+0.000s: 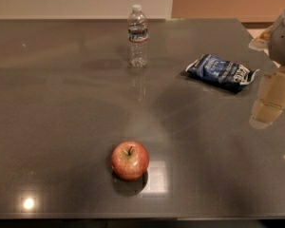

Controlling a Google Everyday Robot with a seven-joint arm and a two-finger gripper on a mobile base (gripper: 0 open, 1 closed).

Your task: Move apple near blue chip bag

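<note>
Well, the apple [129, 160] sits on the dark grey table [57, 103], toward the near edge and a little left of the middle. Its stem points up, and its skin is red with yellowish patches. The blue chip bag [221, 72] lies flat and crumpled toward the far right of the table, well apart from the apple. There is white lettering across the dark-blue foil, but I cannot make out the words or a brand. A clear plastic water bottle [138, 36] stands upright near the far edge, left of the bag, with its white cap on. A dark label band runs round its upper part, and its writing is likewise too small to read. The gripper [271, 99] hangs at the right edge, pale tan below a grey arm section [284, 32], near the bag's right end. The gripper is wide open.
</note>
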